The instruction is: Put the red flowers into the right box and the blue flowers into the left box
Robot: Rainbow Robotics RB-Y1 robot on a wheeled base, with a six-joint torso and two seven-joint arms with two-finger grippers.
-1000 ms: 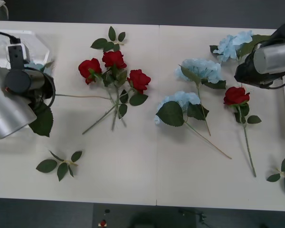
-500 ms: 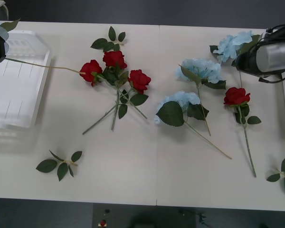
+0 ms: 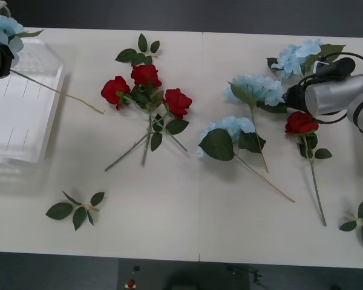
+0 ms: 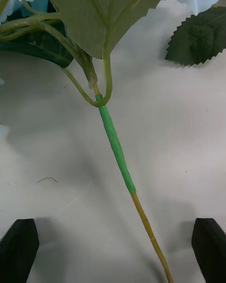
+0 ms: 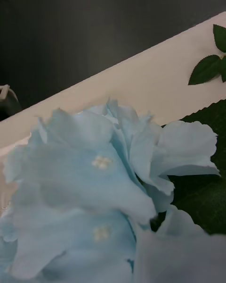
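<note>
We see a white table [image 3: 169, 223]. On it lie three red flowers [image 3: 144, 90] together, one more by three blue flowers [image 3: 254, 88], loose leaf sprigs [image 3: 77, 209] and the left box [image 3: 24, 115].

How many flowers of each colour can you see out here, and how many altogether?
Red flowers: 4
Blue flowers: 4
Total: 8

Four red flowers [image 3: 146, 75], four blue flowers [image 3: 257, 87], three loose leaf sprigs [image 3: 77, 210], one left box [image 3: 24, 115].
</note>
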